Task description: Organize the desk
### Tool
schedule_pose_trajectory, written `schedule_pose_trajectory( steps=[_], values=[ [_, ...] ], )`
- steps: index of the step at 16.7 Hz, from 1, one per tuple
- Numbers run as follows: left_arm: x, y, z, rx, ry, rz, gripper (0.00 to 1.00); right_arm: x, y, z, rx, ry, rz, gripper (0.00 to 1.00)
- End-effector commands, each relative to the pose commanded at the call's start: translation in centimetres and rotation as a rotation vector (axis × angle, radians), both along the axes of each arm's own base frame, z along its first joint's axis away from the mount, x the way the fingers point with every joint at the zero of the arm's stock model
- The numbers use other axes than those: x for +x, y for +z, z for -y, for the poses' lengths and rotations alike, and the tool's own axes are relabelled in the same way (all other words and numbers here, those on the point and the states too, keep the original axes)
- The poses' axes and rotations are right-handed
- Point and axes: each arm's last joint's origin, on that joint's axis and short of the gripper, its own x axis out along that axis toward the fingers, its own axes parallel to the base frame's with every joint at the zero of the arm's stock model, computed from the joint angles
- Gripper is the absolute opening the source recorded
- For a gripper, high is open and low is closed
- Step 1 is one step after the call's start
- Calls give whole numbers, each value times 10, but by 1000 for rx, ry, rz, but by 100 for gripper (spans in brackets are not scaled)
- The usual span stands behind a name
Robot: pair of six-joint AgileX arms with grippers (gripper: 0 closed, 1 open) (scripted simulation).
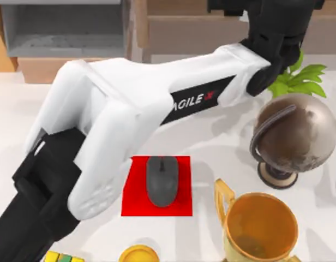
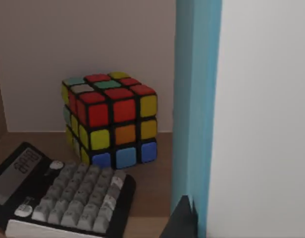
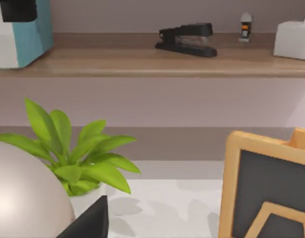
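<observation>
Seen from above, our white left arm (image 1: pixel 141 103) stretches diagonally across the broad matte white counter (image 1: pixel 222 147) toward the light wooden shelf unit (image 1: pixel 211 27) at the back, and we cannot tell whether its claw is open or closed. On the counter lie a dark grey computer mouse (image 1: pixel 162 180) on a small red square mat (image 1: pixel 135 191), a bronze globe (image 1: pixel 292 135), a leafy green plant (image 1: pixel 299 79) and a golden trophy cup (image 1: pixel 259 228). Our left wrist camera faces a multicoloured puzzle cube (image 2: pixel 110 119) just beside a black calculator (image 2: pixel 63 196) on a shelf, while our right wrist camera shows a black stapler (image 3: pixel 188 39) on a wooden shelf, and we cannot tell the right claw's state.

the white desk (image 1: pixel 222 142) carries a red mat (image 1: pixel 136 191), globe (image 1: pixel 292 139), gold trophy (image 1: pixel 261 229) and green plant (image 1: pixel 299 79).
</observation>
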Motion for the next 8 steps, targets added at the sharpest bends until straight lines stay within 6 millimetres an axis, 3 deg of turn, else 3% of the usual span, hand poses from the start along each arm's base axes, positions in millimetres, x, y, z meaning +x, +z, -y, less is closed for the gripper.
schedule_pose_trajectory(
  steps=[3, 8],
  values=[
    [-12, 6, -1, -5, 2, 4, 0, 0, 0, 0, 0, 0, 0, 100],
    [-10, 4, -3, -1, 8, 2, 0, 0, 0, 0, 0, 0, 0, 100]
  ],
)
